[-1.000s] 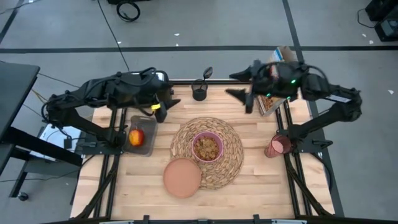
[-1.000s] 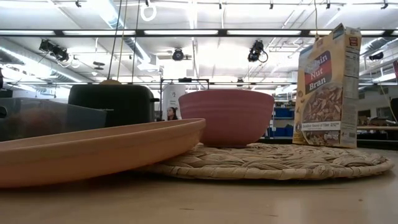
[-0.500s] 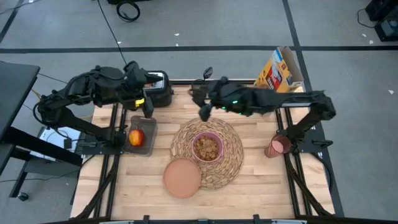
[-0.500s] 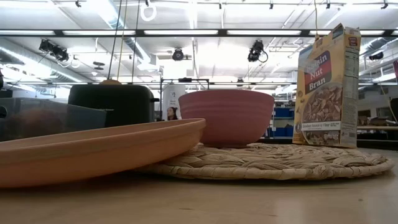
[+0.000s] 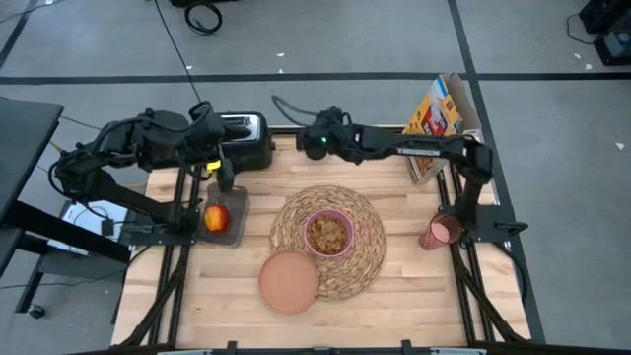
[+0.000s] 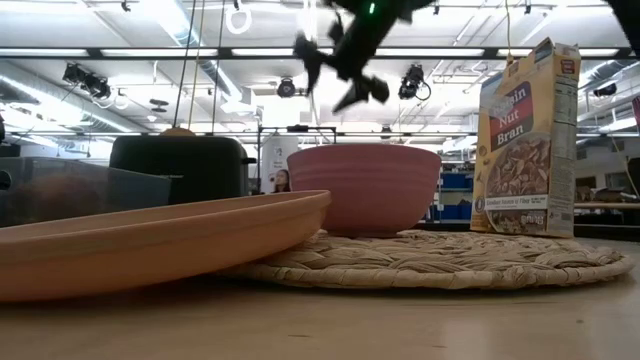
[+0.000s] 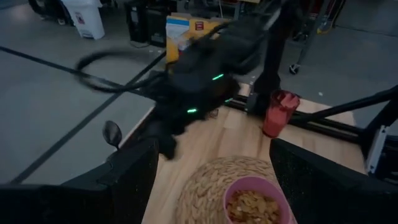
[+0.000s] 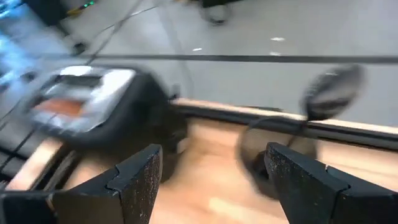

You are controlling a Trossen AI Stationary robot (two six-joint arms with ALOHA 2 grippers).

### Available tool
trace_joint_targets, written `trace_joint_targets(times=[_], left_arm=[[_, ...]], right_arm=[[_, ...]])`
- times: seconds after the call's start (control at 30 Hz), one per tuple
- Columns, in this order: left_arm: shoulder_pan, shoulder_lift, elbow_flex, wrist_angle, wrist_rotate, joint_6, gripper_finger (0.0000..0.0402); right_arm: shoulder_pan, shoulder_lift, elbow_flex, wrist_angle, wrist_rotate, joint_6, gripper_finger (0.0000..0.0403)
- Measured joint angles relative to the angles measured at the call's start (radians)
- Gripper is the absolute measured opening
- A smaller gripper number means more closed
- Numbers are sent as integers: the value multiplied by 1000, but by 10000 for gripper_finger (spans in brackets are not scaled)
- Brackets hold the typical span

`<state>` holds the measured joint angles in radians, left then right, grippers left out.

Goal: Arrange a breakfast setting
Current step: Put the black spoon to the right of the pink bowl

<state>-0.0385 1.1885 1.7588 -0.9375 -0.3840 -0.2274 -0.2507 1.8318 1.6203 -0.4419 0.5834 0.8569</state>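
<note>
Blurred toaster [image 8: 87,118] sits at the left of the right wrist view, details unreadable. Right gripper [image 5: 317,144] hovers at the table's [image 5: 414,296] far edge, jaws apart; left gripper [image 5: 225,177] likewise, above the apple [image 5: 215,218].

A pink bowl [image 5: 328,232] of cereal sits centred on the round woven placemat [image 5: 367,254]; a brownish-pink plate [image 5: 289,281] overlaps the mat's edge, a red apple [image 5: 215,217] lies left, a translucent pink cup [image 5: 440,231] right

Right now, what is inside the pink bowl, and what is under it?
The pink bowl holds brown cereal flakes, seen from above. It stands on the round woven placemat. The flakes cover the bowl's bottom, so anything beneath them is hidden.
</note>
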Motion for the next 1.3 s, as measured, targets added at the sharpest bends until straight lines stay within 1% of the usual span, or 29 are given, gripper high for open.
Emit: trace_joint_targets(times=[0.17, 0.27, 0.37, 0.47, 0.57, 0.63, 0.77, 0.83, 0.9, 1.0, 1.07, 1.2, 1.3], left_arm=[[-13, 0, 0, -6, 0, -27, 314], [-23, 0, 0, -16, 0, -29, 314], [-23, 0, 0, -22, 0, -31, 314], [-23, 0, 0, -22, -1, -27, 314], [-23, 0, 0, -22, -19, -23, 314], [-20, 0, 0, -21, -24, -11, 314], [-19, 0, 0, -18, -52, 26, 314], [-19, 0, 0, -18, -66, 30, 314], [-19, 0, 0, -18, -68, 30, 314], [-19, 0, 0, -17, -68, 37, 314], [-19, 0, 0, -17, -68, 40, 314], [-19, 0, 0, -17, -69, 41, 314], [-19, 0, 0, -17, -69, 40, 314]], right_arm=[[-106, 59, 0, -36, -12, 129, 287], [-166, 88, 0, -57, -69, 156, 287], [-217, 112, -1, -91, -151, 188, 287], [-254, 131, -1, -74, -179, 183, 287], [-287, 131, -2, -20, -230, 179, 287], [-304, 131, -2, 10, -241, 172, 287], [-342, 131, -2, 1, -288, 188, 285], [-354, 131, -13, -14, -290, 192, 284], [-369, 131, -40, 27, -315, 178, 282], [-390, 131, -87, 135, -428, 151, 278], [-397, 130, -128, 203, -476, 145, 274], [-400, 130, -153, 258, -537, 120, 259], [-398, 128, -155, 283, -534, 80, 241]])
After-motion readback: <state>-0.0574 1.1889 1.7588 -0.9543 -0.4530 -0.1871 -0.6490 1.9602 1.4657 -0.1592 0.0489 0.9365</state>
